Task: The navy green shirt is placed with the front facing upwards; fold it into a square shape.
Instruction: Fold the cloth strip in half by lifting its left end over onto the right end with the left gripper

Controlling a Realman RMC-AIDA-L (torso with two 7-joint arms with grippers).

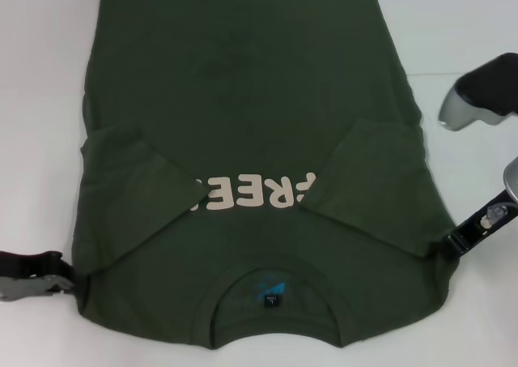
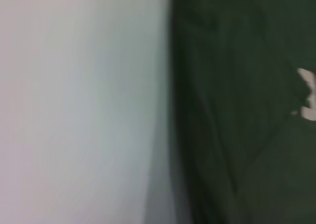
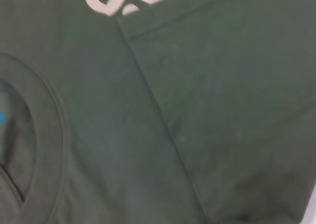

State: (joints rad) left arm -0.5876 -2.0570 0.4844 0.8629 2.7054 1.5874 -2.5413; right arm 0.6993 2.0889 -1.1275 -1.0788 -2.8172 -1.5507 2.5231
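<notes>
**Shirt flat on the bench, sleeves folded in, a gripper at each shoulder edge**

The navy green shirt [image 1: 243,140] lies face up on the white bench [image 1: 40,75], collar toward the robot and hem at the far side. Both short sleeves are folded inward over the chest: the left sleeve [image 1: 142,181] and the right sleeve [image 1: 368,177] each cover an end of the cream lettering [image 1: 255,195], so only the middle letters show. A small blue neck label [image 1: 271,294] sits inside the collar.

The left gripper [image 1: 69,282] is low on the bench at the shirt's left shoulder edge, touching or just beside the cloth; its jaws are nearly closed. The right gripper [image 1: 445,241] is at the right shoulder edge, its tip meeting the fabric near the folded sleeve; its jaws are nearly closed too. A grey and black part of the right arm [image 1: 477,96] hangs above the bench, apart from the shirt's right side.

The left wrist view shows bare bench beside the shirt's straight side edge [image 2: 173,110]. The right wrist view is filled with green cloth, the sleeve's fold line [image 3: 158,105] and part of the collar rib [image 3: 49,115].

The bench is plain and white. Open surface runs along both sides of the shirt; the hem reaches the top of the head view.
</notes>
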